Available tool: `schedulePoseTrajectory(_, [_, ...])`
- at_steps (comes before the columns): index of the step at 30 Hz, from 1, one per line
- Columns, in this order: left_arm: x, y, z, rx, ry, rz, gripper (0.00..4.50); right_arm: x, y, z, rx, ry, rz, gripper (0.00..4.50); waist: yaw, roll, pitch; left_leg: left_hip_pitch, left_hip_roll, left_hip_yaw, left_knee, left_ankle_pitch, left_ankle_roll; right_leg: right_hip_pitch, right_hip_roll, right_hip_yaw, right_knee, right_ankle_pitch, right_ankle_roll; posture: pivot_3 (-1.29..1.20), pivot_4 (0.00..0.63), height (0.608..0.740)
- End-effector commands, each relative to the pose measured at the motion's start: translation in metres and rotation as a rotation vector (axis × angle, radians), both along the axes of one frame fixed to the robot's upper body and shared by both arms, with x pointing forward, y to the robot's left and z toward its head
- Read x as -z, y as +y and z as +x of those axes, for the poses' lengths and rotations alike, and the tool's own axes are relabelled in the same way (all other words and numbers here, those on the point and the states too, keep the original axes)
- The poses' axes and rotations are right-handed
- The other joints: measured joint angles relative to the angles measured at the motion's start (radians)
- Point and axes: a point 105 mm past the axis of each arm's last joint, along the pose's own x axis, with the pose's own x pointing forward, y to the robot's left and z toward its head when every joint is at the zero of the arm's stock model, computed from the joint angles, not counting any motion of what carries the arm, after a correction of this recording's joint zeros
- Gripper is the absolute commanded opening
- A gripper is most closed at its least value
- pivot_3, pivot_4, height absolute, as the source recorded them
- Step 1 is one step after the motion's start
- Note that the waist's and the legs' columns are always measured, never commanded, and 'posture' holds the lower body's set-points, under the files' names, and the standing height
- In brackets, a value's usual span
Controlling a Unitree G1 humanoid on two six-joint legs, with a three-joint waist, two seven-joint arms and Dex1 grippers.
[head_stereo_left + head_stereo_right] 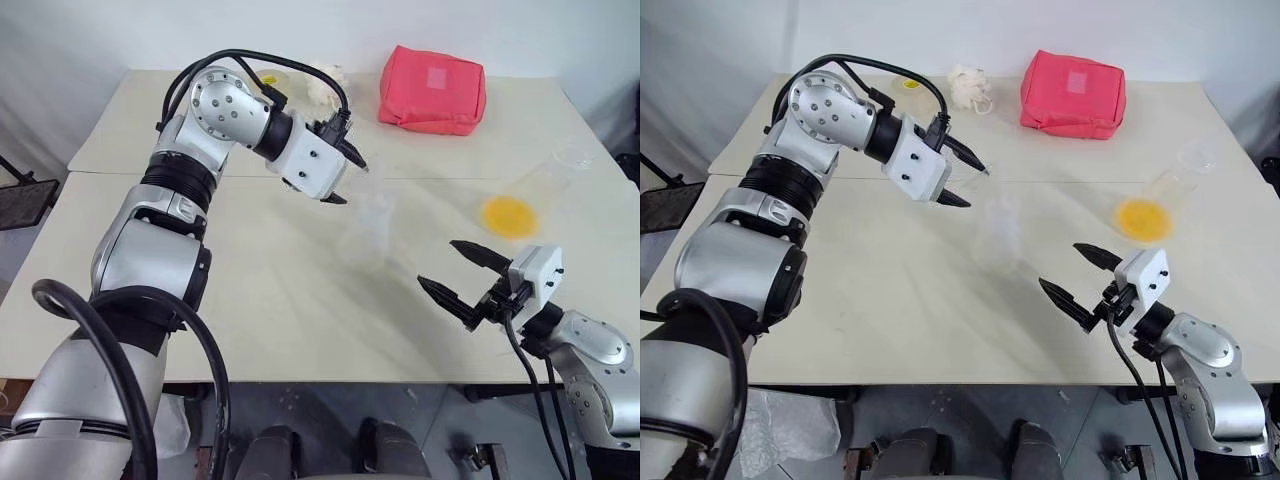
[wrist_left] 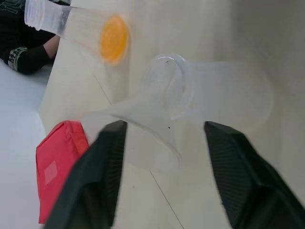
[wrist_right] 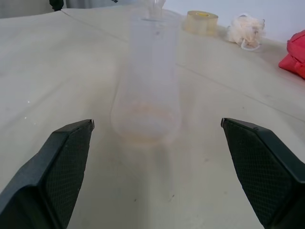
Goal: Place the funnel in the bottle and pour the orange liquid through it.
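A pale cream table (image 1: 250, 300) is filling most of the scene, made of two tops meeting along a seam, with a white wall running behind it and a dark floor showing beneath the near edge. A red pouch (image 1: 432, 89) is lying at the far side, with a white fluffy ball (image 1: 968, 86) and a yellow-centred tape roll (image 1: 907, 84) sitting near it toward the far left. A person's dark sleeve (image 2: 24, 52) is resting at the table's edge beyond the flask.

The bottle (image 1: 368, 228) is standing upright near the middle of the table, and the funnel (image 2: 164, 86) is sitting in its mouth. The orange liquid (image 1: 509, 214) is showing as a round patch in the base of a clear flask (image 1: 545, 180) standing to the right, well apart from the bottle.

The left gripper (image 1: 345, 175) is hovering just above the bottle's mouth, its fingers spread and gripping nothing. The right gripper (image 1: 462, 272) is hanging low beside the bottle, between it and the flask, jaws wide apart and empty
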Motion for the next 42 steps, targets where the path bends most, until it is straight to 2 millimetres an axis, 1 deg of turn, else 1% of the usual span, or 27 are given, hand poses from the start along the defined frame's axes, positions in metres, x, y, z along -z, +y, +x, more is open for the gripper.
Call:
schedulePoseTrajectory(1, [-0.024,-0.006,-0.005,0.023,-0.056,-0.053,4.06,-0.01,-0.001,-0.002,0.001,-0.051,-0.004,4.5,0.001,0.0,0.0,0.0,0.0,0.0,0.0,0.0,0.0,0.0,0.0,0.0,0.0,0.0,0.0,0.0,0.15,0.74])
schedulePoseTrajectory(2, [-0.025,-0.007,-0.005,0.026,-0.054,-0.063,4.34,-0.01,-0.001,-0.002,0.001,-0.052,-0.005,4.5,0.001,0.0,0.0,0.0,0.0,0.0,0.001,0.0,0.0,0.0,0.0,0.0,0.0,0.0,0.0,0.0,0.15,0.74])
schedulePoseTrajectory(3, [-0.025,-0.008,-0.005,0.03,-0.051,-0.072,4.45,-0.01,-0.001,-0.002,0.002,-0.053,-0.006,4.5,0.001,0.0,0.0,0.0,0.0,0.0,0.001,0.0,0.0,0.0,0.0,0.0,0.0,0.0,0.0,0.0,0.15,0.74])
schedulePoseTrajectory(15, [-0.027,-0.021,-0.015,0.098,0.045,-0.141,4.45,-0.011,-0.004,0.0,0.016,-0.06,-0.014,4.5,0.001,0.0,0.0,0.0,0.0,0.0,0.001,0.0,0.0,0.0,0.0,0.0,0.001,0.0,0.0,0.0,0.15,0.74])
schedulePoseTrajectory(21, [-0.034,-0.03,-0.023,0.153,0.107,-0.203,4.45,-0.012,-0.005,0.0,0.022,-0.062,-0.016,4.5,0.0,0.0,0.0,0.0,0.0,0.0,0.002,0.0,0.001,0.0,0.0,0.0,0.001,0.0,0.0,0.0,0.15,0.74])
schedulePoseTrajectory(24, [-0.041,-0.03,-0.025,0.158,0.122,-0.232,4.45,-0.012,-0.005,0.0,0.022,-0.062,-0.017,4.5,0.0,0.0,0.0,0.0,0.0,0.0,0.002,0.0,0.001,0.0,0.0,0.0,0.001,0.0,0.0,0.0,0.15,0.74])
schedulePoseTrajectory(26, [-0.049,-0.023,-0.02,0.104,0.121,-0.267,4.45,-0.012,-0.005,0.0,0.027,-0.064,-0.014,4.5,0.0,0.0,0.0,0.0,0.0,0.0,0.002,0.0,0.001,0.0,0.0,0.0,0.001,0.0,0.0,0.0,0.15,0.74])
schedulePoseTrajectory(29, [-0.058,-0.006,-0.004,-0.029,0.149,-0.369,4.45,-0.011,-0.005,-0.001,0.028,-0.06,-0.014,4.5,-0.002,0.0,0.0,0.0,0.0,0.0,0.002,0.0,0.001,0.0,0.0,0.0,0.001,0.0,0.0,0.0,0.15,0.74])
schedulePoseTrajectory(32, [-0.065,0.001,0.005,-0.099,0.19,-0.46,4.45,-0.011,-0.006,-0.002,0.029,-0.058,-0.013,4.5,0.0,0.0,0.0,0.0,0.0,0.0,0.002,0.0,0.001,-0.001,0.0,0.001,0.003,0.0,0.0,0.0,0.15,0.74])
schedulePoseTrajectory(33, [-0.071,0.004,0.01,-0.139,0.223,-0.536,4.45,-0.011,-0.006,-0.001,0.028,-0.058,-0.013,4.5,0.001,0.0,0.0,0.0,0.0,0.0,0.002,0.0,0.001,0.0,0.0,0.001,0.003,0.0,0.0,0.0,0.15,0.74])
schedulePoseTrajectory(35, [-0.077,0.01,0.017,-0.194,0.265,-0.632,4.45,-0.011,-0.006,0.0,0.027,-0.058,-0.014,4.5,0.004,0.0,0.0,0.0,0.0,-0.001,0.003,-0.001,0.001,0.0,-0.001,0.001,0.005,0.0,0.0,0.0,0.15,0.74])
schedulePoseTrajectory(36, [-0.077,0.012,0.019,-0.206,0.271,-0.653,4.45,-0.012,-0.006,0.001,0.026,-0.058,-0.014,4.5,0.003,0.0,0.0,0.0,0.0,-0.002,0.004,-0.001,0.001,0.0,-0.001,0.001,0.005,0.0,0.0,0.0,0.15,0.74])
schedulePoseTrajectory(39, [-0.063,0.02,0.028,-0.268,0.292,-0.668,4.45,-0.013,-0.006,0.003,0.023,-0.06,-0.015,4.5,-0.001,0.0,0.0,0.0,0.0,-0.001,0.003,-0.001,0.001,0.0,-0.001,0.001,0.006,0.0,0.0,0.0,0.15,0.74])
schedulePoseTrajectory(42, [-0.05,0.019,0.031,-0.278,0.319,-0.656,4.45,-0.013,-0.005,0.004,0.016,-0.06,-0.018,4.5,-0.002,0.0,0.0,0.001,0.0,-0.001,0.003,-0.001,0.001,-0.001,-0.001,0.0,0.007,0.0,0.0,0.0,0.15,0.74])
